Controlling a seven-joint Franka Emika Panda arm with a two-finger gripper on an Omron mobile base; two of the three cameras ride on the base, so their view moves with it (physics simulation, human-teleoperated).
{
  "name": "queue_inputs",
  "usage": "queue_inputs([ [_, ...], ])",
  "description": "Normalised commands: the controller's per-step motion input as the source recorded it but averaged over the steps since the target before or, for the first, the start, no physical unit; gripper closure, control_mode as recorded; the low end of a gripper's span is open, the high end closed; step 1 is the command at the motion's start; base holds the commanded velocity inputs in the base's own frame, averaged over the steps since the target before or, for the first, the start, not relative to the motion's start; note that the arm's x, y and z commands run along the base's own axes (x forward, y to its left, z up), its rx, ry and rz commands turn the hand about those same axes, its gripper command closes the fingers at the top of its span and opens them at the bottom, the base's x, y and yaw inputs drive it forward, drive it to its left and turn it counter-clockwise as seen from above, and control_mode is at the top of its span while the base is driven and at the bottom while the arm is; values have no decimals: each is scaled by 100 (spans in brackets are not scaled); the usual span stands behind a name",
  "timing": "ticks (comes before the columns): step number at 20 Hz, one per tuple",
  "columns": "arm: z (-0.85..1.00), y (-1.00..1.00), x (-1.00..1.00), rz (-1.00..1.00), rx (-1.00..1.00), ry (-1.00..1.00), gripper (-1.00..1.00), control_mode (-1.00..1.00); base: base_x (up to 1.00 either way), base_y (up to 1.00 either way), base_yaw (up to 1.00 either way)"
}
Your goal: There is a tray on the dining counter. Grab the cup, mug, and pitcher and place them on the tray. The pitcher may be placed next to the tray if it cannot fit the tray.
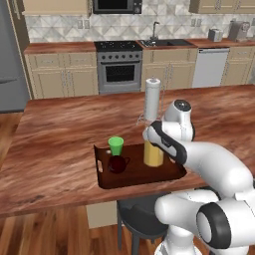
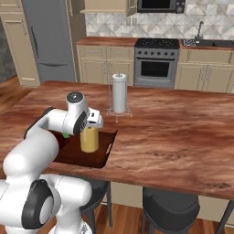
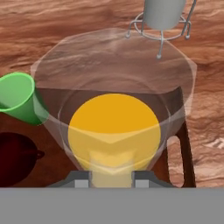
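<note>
Clamping the pitcher [image 3: 113,131] by its handle, my gripper [image 3: 111,179] stands it at the tray's [image 1: 102,182] centre-frame right end, sparing the cup [image 1: 116,145] and mug [image 1: 117,164].

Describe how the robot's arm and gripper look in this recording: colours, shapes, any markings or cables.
The arm is made of glossy white, rounded segments with dark grey to black bands at the joints and a round dark-rimmed cap on one upper joint. No cables or markings show. The gripper has a white hand body and two small dark grey finger tips.
</note>
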Motion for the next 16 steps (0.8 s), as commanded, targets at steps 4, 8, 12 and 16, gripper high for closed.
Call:
queue_inputs([
  [4, -28, 0, 0, 0, 0, 0, 100, -100, 0, 0, 0],
  [8, -16, 0, 0, 0, 0, 0, -100, -100, 0, 0, 0],
  [12, 0, 0, 0, 0, 0, 0, -100, -100, 0, 0, 0],
  [16, 0, 0, 0, 0, 0, 0, -100, -100, 0, 0, 0],
])
